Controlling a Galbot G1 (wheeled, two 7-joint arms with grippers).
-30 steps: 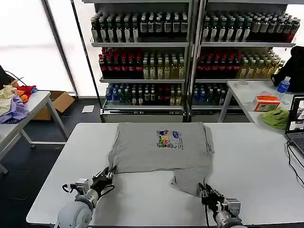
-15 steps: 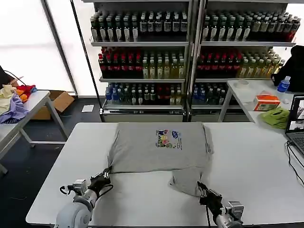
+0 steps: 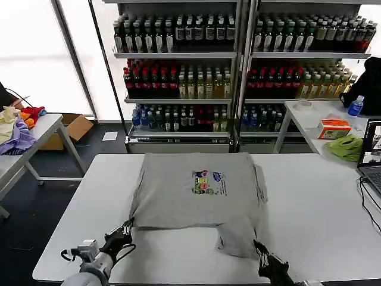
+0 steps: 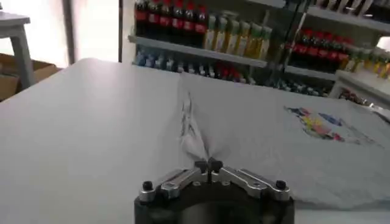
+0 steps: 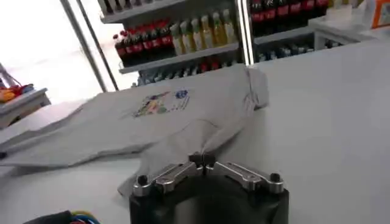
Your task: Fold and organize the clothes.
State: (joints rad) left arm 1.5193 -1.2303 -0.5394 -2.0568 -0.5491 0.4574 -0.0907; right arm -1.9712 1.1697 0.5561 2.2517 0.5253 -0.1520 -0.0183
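- Jaws of the left gripper point(image 3: 124, 227) are pinched tight on the T-shirt's point(image 3: 196, 190) near left corner, close to the near edge of the white table point(image 3: 315, 202).
- Jaws of the right gripper point(image 3: 260, 250) are squeezed on the near right sleeve (it hangs bunched).
- Spread flat, the grey T-shirt reaches toward the table's far edge, print point(image 3: 208, 182) facing up.

Right gripper point(image 3: 262, 257) — arm cut off below
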